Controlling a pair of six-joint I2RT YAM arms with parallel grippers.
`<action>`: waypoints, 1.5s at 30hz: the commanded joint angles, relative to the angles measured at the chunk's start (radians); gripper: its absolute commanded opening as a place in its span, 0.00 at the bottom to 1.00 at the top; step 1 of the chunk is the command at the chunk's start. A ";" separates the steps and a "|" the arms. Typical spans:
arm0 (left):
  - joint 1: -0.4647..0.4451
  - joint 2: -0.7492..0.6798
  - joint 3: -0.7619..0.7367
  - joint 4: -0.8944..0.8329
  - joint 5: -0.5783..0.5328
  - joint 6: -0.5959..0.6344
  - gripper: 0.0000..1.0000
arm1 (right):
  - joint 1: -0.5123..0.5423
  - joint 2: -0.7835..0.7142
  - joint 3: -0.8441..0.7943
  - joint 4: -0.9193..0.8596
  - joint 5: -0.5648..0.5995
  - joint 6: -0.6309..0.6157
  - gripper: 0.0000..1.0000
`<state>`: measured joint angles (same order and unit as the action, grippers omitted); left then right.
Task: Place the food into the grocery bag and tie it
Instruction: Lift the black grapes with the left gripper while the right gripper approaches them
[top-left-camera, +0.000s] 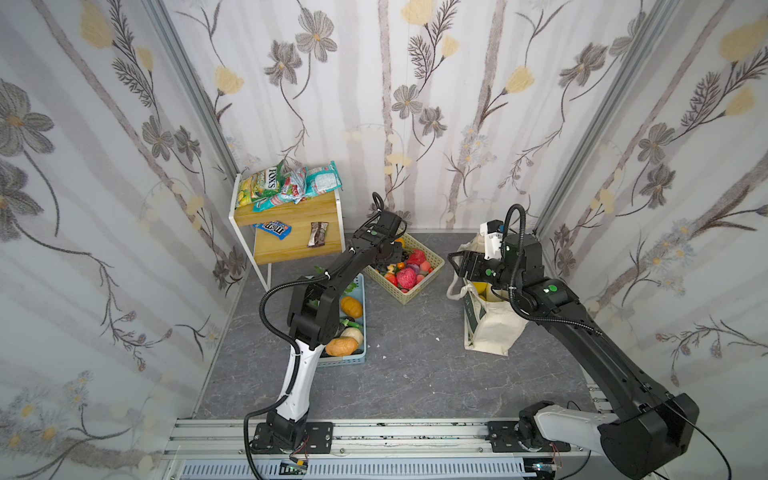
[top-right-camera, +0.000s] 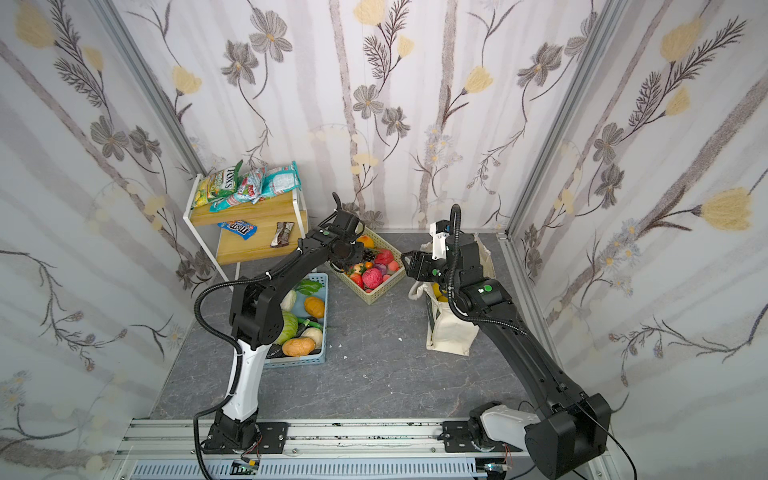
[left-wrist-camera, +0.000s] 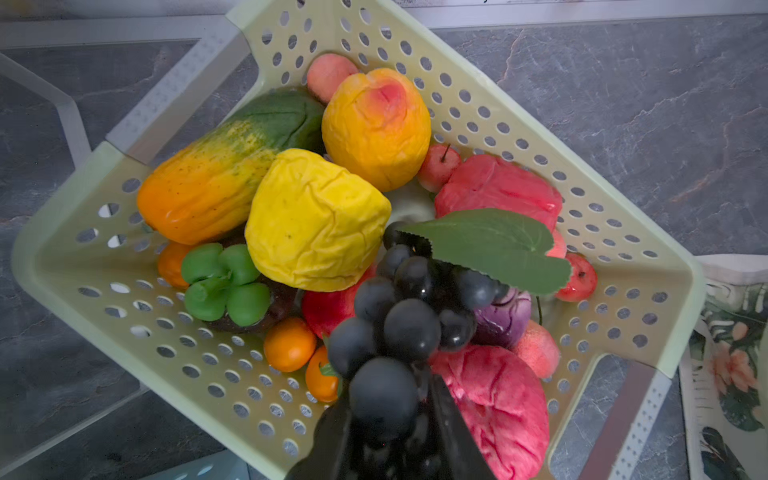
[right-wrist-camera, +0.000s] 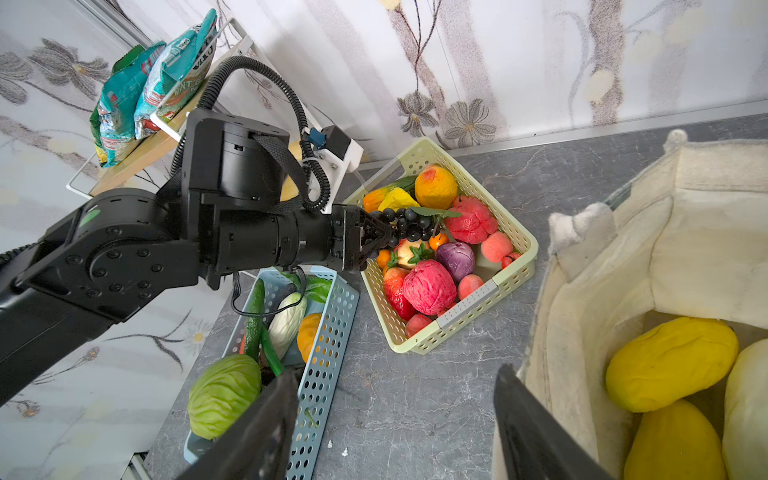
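**Lifting the grape bunch out without dragging the pile along**

Biggest thing first: the grocery bag (top-left-camera: 494, 332) is stood open on the right side of the grey table (top-left-camera: 415, 374), and two yellow mangoes (right-wrist-camera: 669, 361) are seen lying inside it already. The beige basket (left-wrist-camera: 58, 249) is sat near the bag but not touching it, and it's packed tight with fruit. The grape bunch (left-wrist-camera: 399, 328) is found on top of that pile, near the basket's middle. It's pinched at one end by the left gripper (right-wrist-camera: 380, 239), with the jaws clamped down on it. The right gripper (right-wrist-camera: 397, 374) is held just beside the bag's rim, fingers spread wide and nothing caught between them.

Tips, imo: the bunch should be raised straight up until the dangling grapes and the leaf (left-wrist-camera: 490, 245) are clear of the basket wall, since a soft cluster can be expected to swing. The squeeze shouldn't be eased mid-carry. The bag mouth looks floppy, so the rim could be spread by the right gripper before the drop, and the release is best made low inside.
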<state>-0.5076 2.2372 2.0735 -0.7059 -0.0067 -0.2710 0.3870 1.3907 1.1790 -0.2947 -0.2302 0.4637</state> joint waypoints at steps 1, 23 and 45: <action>-0.002 -0.026 0.000 -0.002 0.002 -0.005 0.27 | 0.003 0.019 0.004 0.061 -0.019 0.010 0.74; -0.008 -0.124 0.033 -0.001 0.057 -0.062 0.26 | 0.105 0.159 -0.080 0.521 -0.046 0.467 0.75; -0.012 -0.321 -0.095 0.065 0.140 -0.109 0.27 | 0.197 0.372 -0.031 0.752 0.107 0.920 0.76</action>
<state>-0.5179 1.9438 1.9949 -0.6872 0.1097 -0.3645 0.5800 1.7454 1.1385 0.3859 -0.1444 1.3098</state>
